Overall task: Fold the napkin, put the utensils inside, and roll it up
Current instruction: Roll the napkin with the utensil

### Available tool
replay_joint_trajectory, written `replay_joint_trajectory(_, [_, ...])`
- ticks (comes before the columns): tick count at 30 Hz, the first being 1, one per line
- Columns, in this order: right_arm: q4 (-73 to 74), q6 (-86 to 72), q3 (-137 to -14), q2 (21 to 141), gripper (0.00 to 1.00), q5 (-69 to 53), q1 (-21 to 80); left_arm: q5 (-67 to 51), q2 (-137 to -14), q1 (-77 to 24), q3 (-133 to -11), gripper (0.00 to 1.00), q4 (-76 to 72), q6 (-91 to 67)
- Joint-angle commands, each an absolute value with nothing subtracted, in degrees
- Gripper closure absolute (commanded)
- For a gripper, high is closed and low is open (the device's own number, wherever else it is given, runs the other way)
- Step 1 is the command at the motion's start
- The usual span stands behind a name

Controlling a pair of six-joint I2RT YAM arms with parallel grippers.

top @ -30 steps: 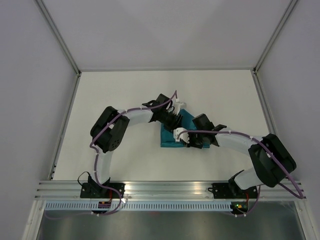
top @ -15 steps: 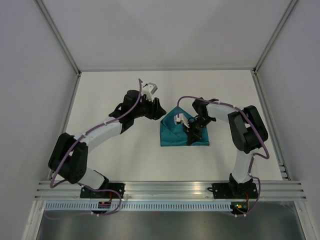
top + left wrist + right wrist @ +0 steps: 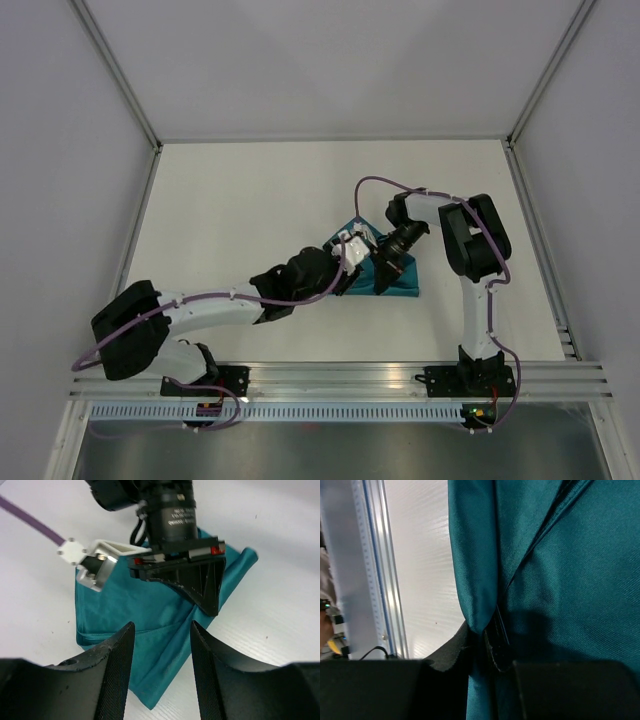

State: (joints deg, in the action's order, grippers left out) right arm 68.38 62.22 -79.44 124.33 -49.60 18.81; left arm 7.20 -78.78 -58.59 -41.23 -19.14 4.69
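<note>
Near the middle of the table (image 3: 230,200) lies the folded napkin (image 3: 405,285). The right gripper (image 3: 492,652) is closed, pinching a raised fold of the cloth. The left gripper (image 3: 161,630) hangs just beside it over the napkin, fingers apart, holding nothing.

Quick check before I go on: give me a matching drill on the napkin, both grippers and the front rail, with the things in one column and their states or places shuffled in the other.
Things:
1. napkin
2. left gripper
3. right gripper
4. aluminium rail

States or places:
A. shut on a fold of cloth
B. along the near edge of the table
C. teal, folded, lying flat
D. open, holding nothing, well above the cloth

Pairs: 1-C, 2-D, 3-A, 4-B.
</note>
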Motion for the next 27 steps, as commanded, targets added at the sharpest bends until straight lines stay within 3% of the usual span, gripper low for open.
replay_joint_trajectory(1, [64.8, 65.6, -79.3, 130.4, 0.79, -41.4, 19.3, 14.8, -85.7, -63.4, -43.9, 0.46, -19.8, 15.6])
replay_joint_trajectory(8, [67.0, 65.3, -82.0, 132.7, 0.79, -41.7, 18.6, 15.9, -98.5, -70.6, -49.1, 0.46, -18.1, 22.1])
replay_joint_trajectory(27, [69.3, 64.6, -85.3, 135.4, 0.79, -41.4, 18.2, 22.8, -108.1, -71.5, -49.4, 0.45, -23.8, 29.8])
